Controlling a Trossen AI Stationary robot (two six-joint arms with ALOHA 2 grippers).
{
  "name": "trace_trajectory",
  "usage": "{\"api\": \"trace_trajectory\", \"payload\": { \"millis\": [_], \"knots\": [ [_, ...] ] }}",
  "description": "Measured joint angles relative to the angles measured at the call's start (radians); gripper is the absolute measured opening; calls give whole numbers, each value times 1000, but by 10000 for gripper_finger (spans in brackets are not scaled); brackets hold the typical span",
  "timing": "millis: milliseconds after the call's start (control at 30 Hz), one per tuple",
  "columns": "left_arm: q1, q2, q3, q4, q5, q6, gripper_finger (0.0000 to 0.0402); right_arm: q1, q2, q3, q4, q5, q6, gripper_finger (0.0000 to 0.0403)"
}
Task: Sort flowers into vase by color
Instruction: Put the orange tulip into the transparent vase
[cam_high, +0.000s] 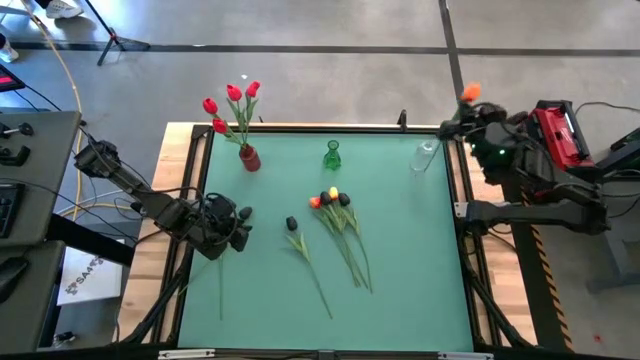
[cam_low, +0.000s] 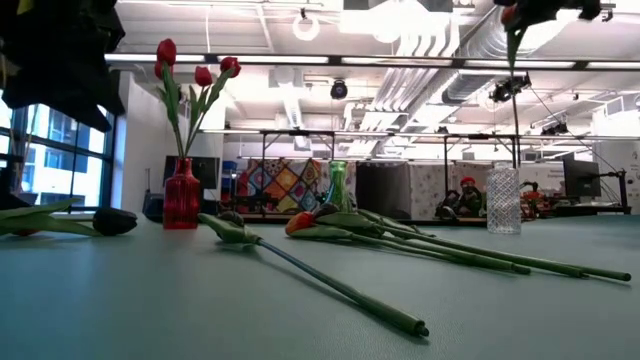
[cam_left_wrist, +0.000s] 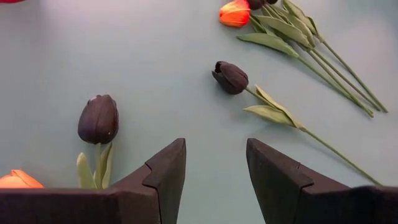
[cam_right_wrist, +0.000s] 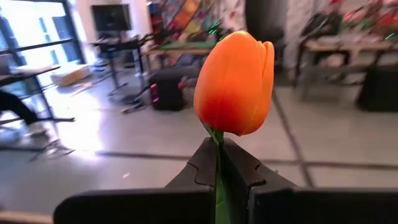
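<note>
My right gripper (cam_high: 478, 108) is raised high by the table's far right corner, shut on an orange flower (cam_right_wrist: 236, 81), above and near the clear vase (cam_high: 425, 157). My left gripper (cam_left_wrist: 214, 180) hovers open low over the table's left part; a black flower (cam_left_wrist: 98, 118) and an orange bud (cam_left_wrist: 17, 180) lie just beside one finger. Another black flower (cam_high: 292, 223) lies alone on the mat, and a bundle of orange, yellow and black flowers (cam_high: 335, 200) lies at the middle. Four red flowers (cam_high: 232, 98) stand in the red vase (cam_high: 250, 158). The green vase (cam_high: 332, 155) stands between the other two. My right gripper pinches the orange flower's stem (cam_right_wrist: 217, 155) just under the head, between its two fingers. The head (cam_right_wrist: 236, 81) stands out beyond the fingertips. The flower is lifted clear, and the rest of its stem (cam_low: 515, 50) hangs down below the gripper.
The three vases stand in a row near the far edge. Bare mat lies along the near edge and on the right side. A long stem (cam_high: 318, 285) runs toward the near edge from the lone black flower. The room shows beyond the table.
</note>
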Motion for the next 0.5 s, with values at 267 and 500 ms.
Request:
{"api": "trace_trajectory", "payload": {
  "millis": [267,500],
  "knots": [
    [3,0,0,12,-4,2,159,-32,6,44,162,41,-219,0],
    [3,0,0,40,-7,2,159,-92,62,44,320,8,-350,0]
  ]
}}
